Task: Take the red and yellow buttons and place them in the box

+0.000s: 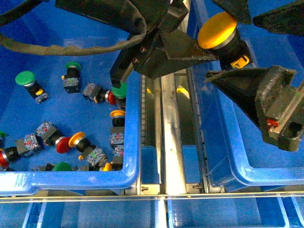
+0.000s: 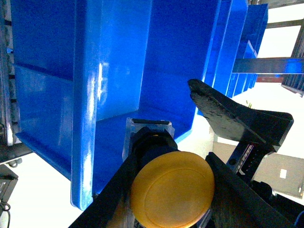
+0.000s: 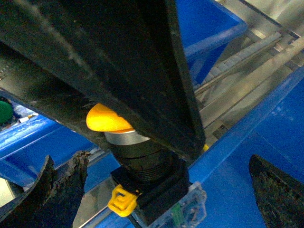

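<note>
My left gripper (image 1: pixel 216 33) is shut on a yellow button (image 1: pixel 217 29) and holds it in the air over the left rim of the box (image 1: pixel 266 178), a deep blue crate on the right. In the left wrist view the yellow cap (image 2: pixel 172 190) fills the space between the fingers (image 2: pixel 237 190). My right gripper (image 1: pixel 256 52) is open, its jaws spread on either side of the held button. The right wrist view shows the button's black body (image 3: pixel 147 166) between those jaws. More red buttons (image 1: pixel 61 144) and yellow buttons (image 1: pixel 77 139) lie in the left crate (image 1: pixel 71 180).
Green-capped buttons (image 1: pixel 24 78) lie among the others in the left crate. A metal rail (image 1: pixel 171 137) runs between the two crates. Shallow blue trays (image 1: pixel 223 213) sit along the near edge. The box's blue wall (image 2: pixel 118 71) stands close to the left gripper.
</note>
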